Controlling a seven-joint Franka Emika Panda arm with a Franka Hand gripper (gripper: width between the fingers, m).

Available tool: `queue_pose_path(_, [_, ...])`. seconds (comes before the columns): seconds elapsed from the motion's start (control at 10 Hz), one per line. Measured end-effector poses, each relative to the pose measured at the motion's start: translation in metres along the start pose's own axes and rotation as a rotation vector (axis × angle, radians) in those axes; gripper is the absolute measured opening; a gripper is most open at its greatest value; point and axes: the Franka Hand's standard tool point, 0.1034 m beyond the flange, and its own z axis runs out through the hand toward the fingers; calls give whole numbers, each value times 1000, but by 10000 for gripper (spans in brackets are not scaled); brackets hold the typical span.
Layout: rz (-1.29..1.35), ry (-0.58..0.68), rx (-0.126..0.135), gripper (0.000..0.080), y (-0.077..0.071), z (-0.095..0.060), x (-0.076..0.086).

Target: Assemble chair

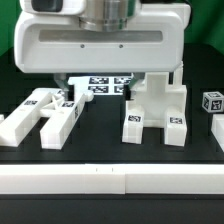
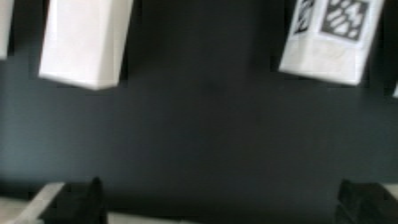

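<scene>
Though cropped by the top edge of the exterior view, fills that frame's upper half as a glossy white pincer (image 1: 118, 80), spread wide apart and clamped on nothing. Hangs low over the black bench (image 1: 100, 150). Shows only bare bench surface between its dark fingertips (image 2: 75, 205) in the wrist view. Has the chair parts loose around it. Seat block (image 1: 155, 112) standing just below and in front of the finger toward the exterior view's right, touching it or not, impossible to tell. Two long bars (image 1: 60, 125) lying side by side on the bench, lower down and out past the opposite finger, toward the exterior view's left. Small tagged cube (image 1: 212, 102) well out beyond the seat block. Marker board (image 1: 105, 85) flat on the bench behind the pincer. Ahead of the fingertips in the wrist view, two white pieces, one plain (image 2: 86, 45) and one tagged (image 2: 329, 40), well apart with dark bench between.
</scene>
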Motion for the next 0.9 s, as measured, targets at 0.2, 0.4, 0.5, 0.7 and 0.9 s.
queue_pose_path(0.2, [36,33,-2,649,25,15,-21])
queue_pose_path(0.4, [40,50,-9,649,30,21,-25])
queue_pose_path(0.5, [40,50,-9,649,30,21,-25])
queue_pose_path(0.7, [82,54,-7,649,32,23,-27])
queue_pose_path(0.9, [244,43,3,649,41,31,-44])
